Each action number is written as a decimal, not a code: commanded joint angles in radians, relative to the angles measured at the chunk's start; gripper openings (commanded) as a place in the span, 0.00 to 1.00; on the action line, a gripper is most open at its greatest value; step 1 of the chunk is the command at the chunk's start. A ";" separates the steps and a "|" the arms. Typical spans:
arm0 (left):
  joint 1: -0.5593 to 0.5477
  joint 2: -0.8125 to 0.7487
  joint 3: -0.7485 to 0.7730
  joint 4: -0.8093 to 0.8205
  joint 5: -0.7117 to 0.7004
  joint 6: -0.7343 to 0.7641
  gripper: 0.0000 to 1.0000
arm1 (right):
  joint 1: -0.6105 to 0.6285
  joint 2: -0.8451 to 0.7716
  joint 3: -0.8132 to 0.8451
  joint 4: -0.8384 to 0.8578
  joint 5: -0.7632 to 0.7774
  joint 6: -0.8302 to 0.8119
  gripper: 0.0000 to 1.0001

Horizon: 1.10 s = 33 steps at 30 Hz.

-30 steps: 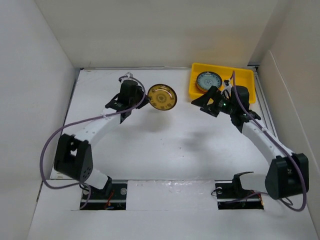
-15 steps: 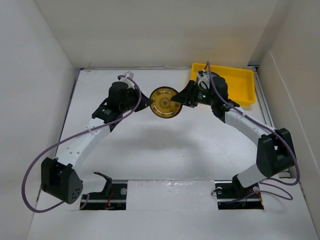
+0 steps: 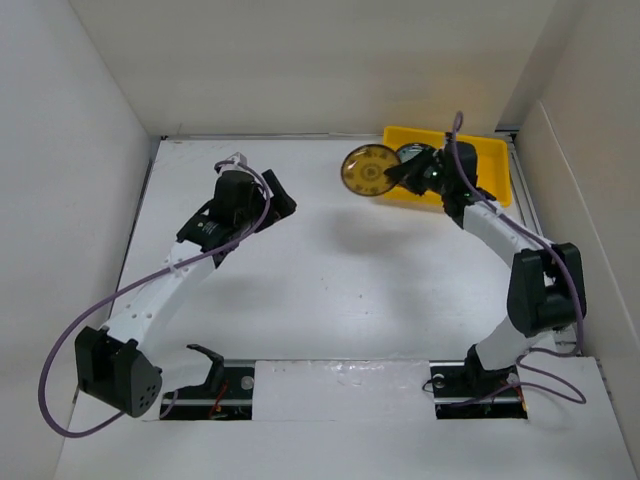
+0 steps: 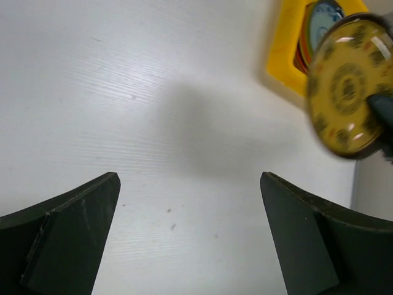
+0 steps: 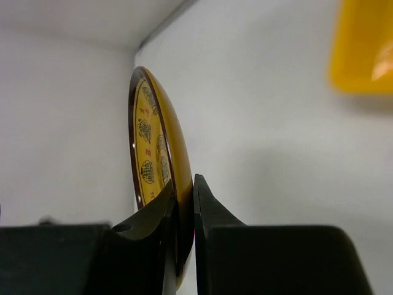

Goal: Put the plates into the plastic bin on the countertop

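A gold-brown patterned plate (image 3: 368, 171) hangs face up in the air just left of the yellow plastic bin (image 3: 490, 160). My right gripper (image 3: 398, 178) is shut on its rim; in the right wrist view both fingers (image 5: 202, 215) pinch the plate (image 5: 156, 166). Inside the bin a teal patterned plate (image 3: 413, 153) shows partly behind the arm; the left wrist view has it (image 4: 324, 18) lying on an orange plate. My left gripper (image 3: 278, 203) stands open over the white countertop (image 3: 330, 270), well left of the held plate (image 4: 350, 92), with nothing between its fingers (image 4: 307, 239).
White walls close in the countertop at left, back and right. The bin (image 4: 284, 43) sits in the back right corner. Purple cables loop off both arms.
The left gripper has opened and drawn back to the left. The right gripper has shut on the gold-brown plate and carried it right, toward the bin.
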 commanded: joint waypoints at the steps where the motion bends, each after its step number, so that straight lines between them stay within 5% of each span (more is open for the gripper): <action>1: -0.001 -0.110 0.030 -0.102 -0.136 0.064 0.99 | -0.145 0.092 0.126 -0.010 0.172 0.035 0.00; 6: -0.001 -0.174 0.010 -0.214 -0.180 0.173 0.99 | -0.313 0.312 0.339 -0.100 0.122 0.035 0.00; 14: -0.001 -0.263 -0.089 -0.201 -0.220 0.202 0.99 | -0.373 0.516 0.577 -0.176 0.094 0.035 0.04; 17: -0.001 -0.251 -0.089 -0.192 -0.209 0.202 0.99 | -0.373 0.516 0.577 -0.186 0.105 0.035 0.30; 21: 0.019 -0.242 -0.089 -0.192 -0.188 0.202 0.99 | -0.364 0.457 0.547 -0.202 0.131 0.024 0.79; 22: 0.019 -0.242 -0.089 -0.192 -0.188 0.202 0.99 | -0.364 0.422 0.536 -0.212 0.151 0.014 1.00; 33: 0.019 -0.289 -0.099 -0.192 -0.218 0.193 0.99 | -0.318 0.274 0.485 -0.498 0.376 -0.059 1.00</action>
